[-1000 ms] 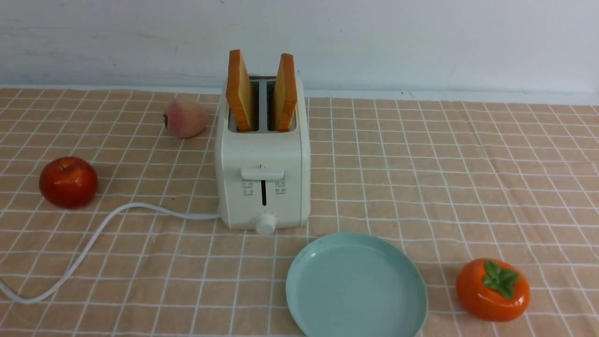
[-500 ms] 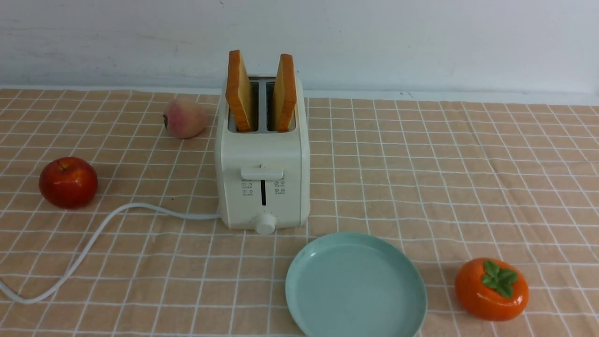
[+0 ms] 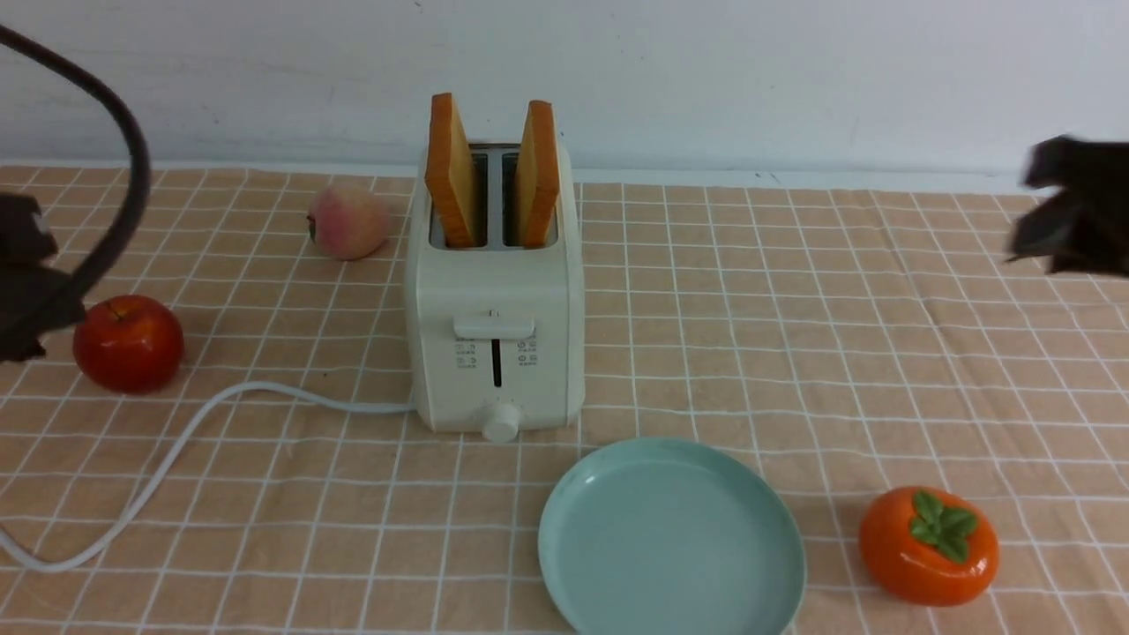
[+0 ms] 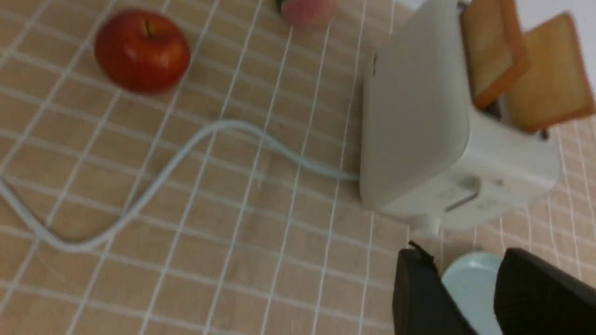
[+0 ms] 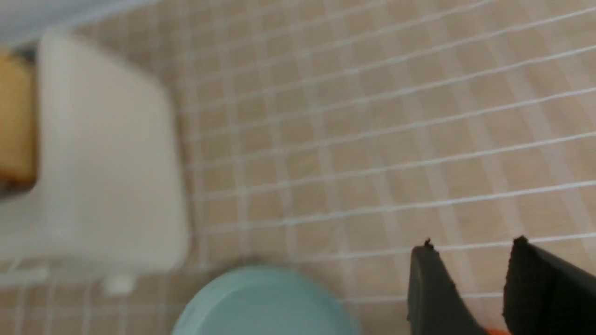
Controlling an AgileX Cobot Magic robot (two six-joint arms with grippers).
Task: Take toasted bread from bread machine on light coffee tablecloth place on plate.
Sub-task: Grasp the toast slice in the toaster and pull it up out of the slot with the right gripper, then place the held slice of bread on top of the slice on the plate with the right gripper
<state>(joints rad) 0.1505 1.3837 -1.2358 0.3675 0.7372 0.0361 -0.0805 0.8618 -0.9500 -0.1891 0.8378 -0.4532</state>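
Only front view shows toasted bread [image 3: 452, 172] edge-on.

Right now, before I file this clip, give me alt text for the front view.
Two slices of toasted bread stand up from a cream bread machine on a checked tan tablecloth, with an empty mint plate in front of it. An apple, a peach and a persimmon lie around; the blurred left arm and right arm show at the edges.
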